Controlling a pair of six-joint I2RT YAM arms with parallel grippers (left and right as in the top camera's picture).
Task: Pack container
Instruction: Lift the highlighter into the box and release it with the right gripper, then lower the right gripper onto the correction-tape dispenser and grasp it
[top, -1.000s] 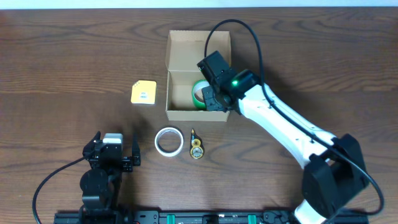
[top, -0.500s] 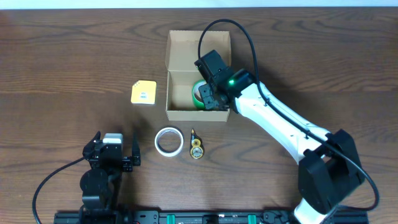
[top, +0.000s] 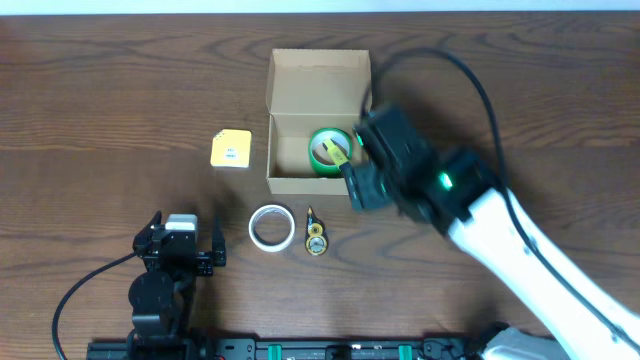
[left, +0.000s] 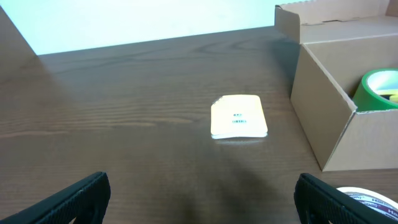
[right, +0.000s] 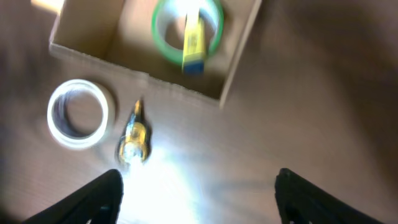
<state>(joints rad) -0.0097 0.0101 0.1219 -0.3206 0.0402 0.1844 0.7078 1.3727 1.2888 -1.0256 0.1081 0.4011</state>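
The container (top: 300, 182) is a tan cardboard box with its flap lid (top: 318, 78) folded open at the back. Inside lies a green tape roll (top: 326, 148) with a yellow and blue stick (right: 194, 38) across it. My right gripper (top: 358, 186) hangs blurred over the table just outside the box's front right corner, open and empty. The right wrist view looks down on the container (right: 240, 59) from above. My left gripper (top: 180, 246) rests open near the front left, with nothing between its fingers (left: 68, 200).
A white tape roll (top: 271, 226) and a small yellow gadget (top: 315, 238) lie in front of the box. A yellow square pad (top: 231, 149) lies left of it. The white roll (left: 367, 199) sits beside the left gripper's right finger.
My right gripper opened and pulled back out of the box toward the front right. A yellow and blue stick now lies on the green roll. The left arm has not moved.
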